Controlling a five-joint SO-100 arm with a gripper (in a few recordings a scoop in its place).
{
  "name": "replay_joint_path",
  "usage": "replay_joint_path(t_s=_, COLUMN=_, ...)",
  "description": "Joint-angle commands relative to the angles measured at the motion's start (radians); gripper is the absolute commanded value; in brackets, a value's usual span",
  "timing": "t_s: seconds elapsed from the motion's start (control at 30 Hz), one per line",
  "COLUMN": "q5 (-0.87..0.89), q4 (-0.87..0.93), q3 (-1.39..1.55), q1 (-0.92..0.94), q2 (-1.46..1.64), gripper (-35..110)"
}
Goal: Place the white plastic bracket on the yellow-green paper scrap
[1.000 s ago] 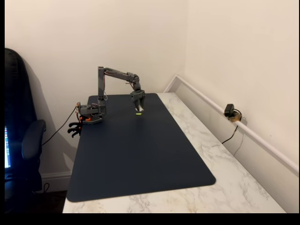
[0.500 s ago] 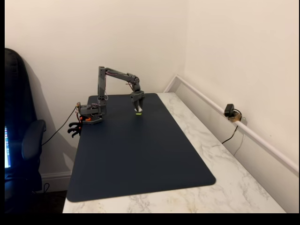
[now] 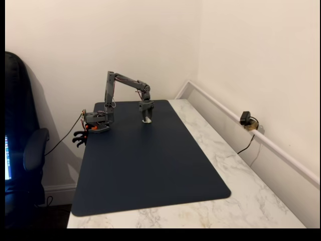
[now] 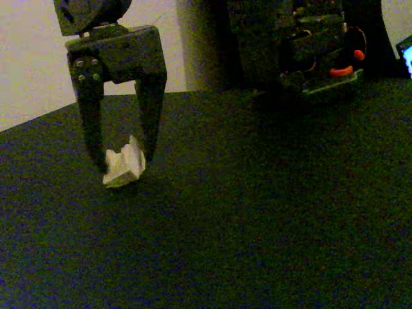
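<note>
We see our gripper (image 4: 122, 158) pinching the white plastic bracket (image 4: 123, 165) straight down onto the mat (image 3: 150, 170) near its far edge, paper scrap hidden underneath, we judge.

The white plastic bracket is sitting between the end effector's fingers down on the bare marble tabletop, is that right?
Not quite. The white plastic bracket is between the end effector's fingers, but it is down on the dark blue mat, not on the bare marble tabletop. In a fixed view the arm reaches down well inside the mat's far end.
</note>
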Motion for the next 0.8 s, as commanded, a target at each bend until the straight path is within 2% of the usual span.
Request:
replay_joint_path(t_s=0.0, q5=0.006, q4=0.017, q3=-0.054, q1=0.021, q2=0.049, gripper=33)
replay_joint_path(t_s=0.13, q5=-0.006, q4=0.021, q3=-0.028, q1=0.018, q2=0.199, gripper=31)
replay_joint_path(t_s=0.2, q5=-0.02, q4=0.046, q3=-0.029, q1=0.014, q2=0.281, gripper=20)
replay_joint_path(t_s=0.27, q5=-0.049, q4=0.06, q3=-0.034, q1=0.006, q2=0.351, gripper=0)
replay_joint_path(t_s=0.5, q5=-0.218, q4=-0.054, q3=0.152, q1=-0.095, q2=0.683, gripper=0)
replay_joint_path(t_s=0.6, q5=-0.357, q4=-0.141, q3=0.313, q1=-0.155, q2=0.848, gripper=0)
replay_joint_path(t_s=0.77, q5=-0.402, q4=-0.202, q3=0.632, q1=-0.207, q2=1.184, gripper=1)
